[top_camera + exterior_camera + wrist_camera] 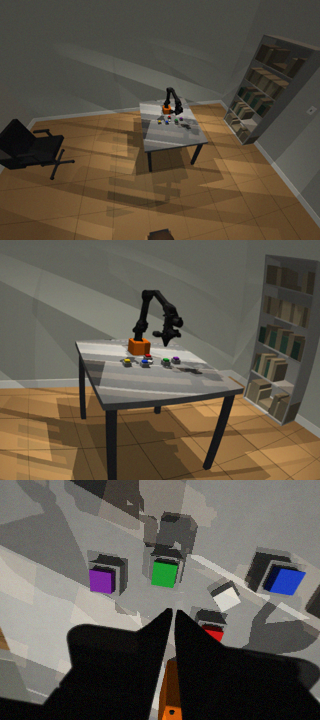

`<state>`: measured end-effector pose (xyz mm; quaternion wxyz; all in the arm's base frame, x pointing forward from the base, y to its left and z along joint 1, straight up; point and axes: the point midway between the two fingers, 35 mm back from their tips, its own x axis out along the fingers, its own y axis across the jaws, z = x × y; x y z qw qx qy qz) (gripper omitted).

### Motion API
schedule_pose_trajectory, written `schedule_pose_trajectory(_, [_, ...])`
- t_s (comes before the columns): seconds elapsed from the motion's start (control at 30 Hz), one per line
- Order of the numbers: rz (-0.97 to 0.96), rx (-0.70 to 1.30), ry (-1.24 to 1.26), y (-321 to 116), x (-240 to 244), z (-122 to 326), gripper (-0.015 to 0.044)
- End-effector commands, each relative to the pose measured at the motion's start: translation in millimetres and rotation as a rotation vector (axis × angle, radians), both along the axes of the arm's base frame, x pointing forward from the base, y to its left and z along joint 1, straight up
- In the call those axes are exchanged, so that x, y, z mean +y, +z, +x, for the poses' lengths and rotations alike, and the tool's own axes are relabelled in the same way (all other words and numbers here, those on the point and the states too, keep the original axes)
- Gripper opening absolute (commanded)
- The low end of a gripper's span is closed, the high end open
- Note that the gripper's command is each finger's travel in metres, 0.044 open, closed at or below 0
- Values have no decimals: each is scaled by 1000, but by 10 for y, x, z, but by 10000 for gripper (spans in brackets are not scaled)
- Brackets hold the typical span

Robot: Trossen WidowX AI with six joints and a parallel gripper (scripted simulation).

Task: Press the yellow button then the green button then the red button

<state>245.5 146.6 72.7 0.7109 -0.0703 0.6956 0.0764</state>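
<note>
Black links rise from the orange base block point(139, 346) at the back of my bench point(160, 392), fold sharply at a high elbow and drop down again to the wrist; the tool point(165, 344) hangs point-down in the air, clear of the bench surface and of every button; from the exterior view its tip sits behind and above the row, roughly over the gap between the red and green buttons. The tool's jaws are pressed together to a narrow slit with nothing between them; in my wrist view the two dark fingers meet in a point. The green button point(165, 574) lies just ahead of that point, the purple button point(101, 580) off to its left in that view, the blue button point(285, 581) far to the right; the red button point(214, 631) peeks out beside the right finger, partly covered by it; a small white block point(226, 598) rests between the green and blue ones, just beside the red. The yellow button point(126, 360) sits at the left end of the row in the exterior view, well apart from the tool.
</note>
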Motion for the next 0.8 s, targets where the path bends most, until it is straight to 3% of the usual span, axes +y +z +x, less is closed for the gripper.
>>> schedule_pose_trajectory(0.0, [-2, -1, -5, 64, -463, -241, 20])
schedule_pose_trajectory(0.17, [-7, 2, -5, -9, -936, -635, 20])
schedule_pose_trajectory(0.4, [-7, 2, -5, -40, -950, -647, 20])
schedule_pose_trajectory(0.57, [-7, 2, -5, -609, -949, -639, 20])
schedule_pose_trajectory(0.77, [-7, 2, -5, -637, -950, -642, 20])
